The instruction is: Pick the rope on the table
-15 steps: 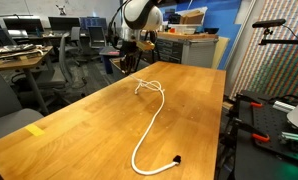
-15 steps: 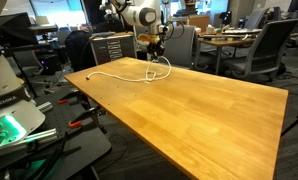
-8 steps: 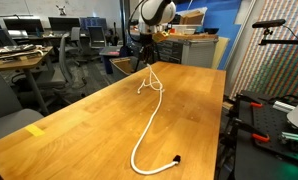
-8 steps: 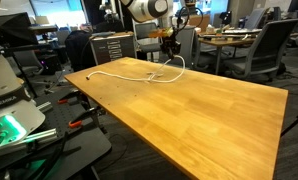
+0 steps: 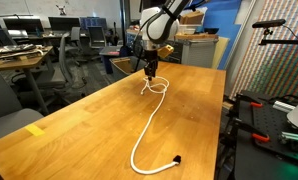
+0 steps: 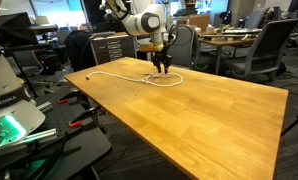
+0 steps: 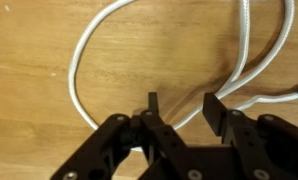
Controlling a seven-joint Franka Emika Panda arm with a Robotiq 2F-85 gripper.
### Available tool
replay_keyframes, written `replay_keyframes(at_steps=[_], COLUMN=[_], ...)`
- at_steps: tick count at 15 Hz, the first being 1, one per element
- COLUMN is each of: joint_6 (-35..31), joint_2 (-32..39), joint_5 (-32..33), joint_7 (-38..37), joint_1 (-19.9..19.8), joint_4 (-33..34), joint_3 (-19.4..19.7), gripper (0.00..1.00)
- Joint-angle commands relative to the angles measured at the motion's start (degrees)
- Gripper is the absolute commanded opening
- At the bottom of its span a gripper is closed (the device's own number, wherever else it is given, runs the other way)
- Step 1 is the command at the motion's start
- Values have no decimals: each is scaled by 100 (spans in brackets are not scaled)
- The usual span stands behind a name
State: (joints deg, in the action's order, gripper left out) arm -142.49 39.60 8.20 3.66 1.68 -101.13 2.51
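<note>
1. The table [image 5: 84, 128] is cut off by the lower frame edge in both exterior views [image 6: 214, 110]. In the wrist view only a patch of its wooden grain [image 7: 29, 70] is seen.
2. The arm [image 5: 161, 20] is shown bent over the far end of the table. Its base is seen beside the table, at the left edge of an exterior view.
3. The rope [image 5: 154, 118] is laid on the table. Its full run, from the loops at the far end to the near edge, is seen in an exterior view. Elsewhere it is thin and hard to follow [image 6: 124, 74]. In the wrist view only the loops [image 7: 84, 50] are shown, cut off at the top and right.
4. The gripper [image 5: 149, 70] is hung just above the loops [image 6: 161, 67]. In the wrist view [image 7: 181, 110] the jaws are seen apart, with a strand visible in the gap. Contact cannot be told.
5. The yellow tape mark [image 5: 34, 129] is shown in an exterior view only.
6. The dark tip [image 5: 177, 158] of the rope is seen there too.
</note>
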Motion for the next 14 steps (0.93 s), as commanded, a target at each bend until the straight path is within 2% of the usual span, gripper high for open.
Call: replay_keyframes(at_steps=[1,3,4,7,11,14], joint_6=[-542,-817,-992,-1210,-1138,-1062], joint_2=[-163,-222,-268,-401,-666,-875], joint_5=[331,580,758,1171,1562,1488], joint_7=[64,147,259,700,1598,2469], joint_1=[128,189,219,216,104,-69], joint_4=[-219,-233,-237,-273,-459,-464], joint_3=[52,97,115,57,-111,-470], gripper=[83,98,100,100,100,100])
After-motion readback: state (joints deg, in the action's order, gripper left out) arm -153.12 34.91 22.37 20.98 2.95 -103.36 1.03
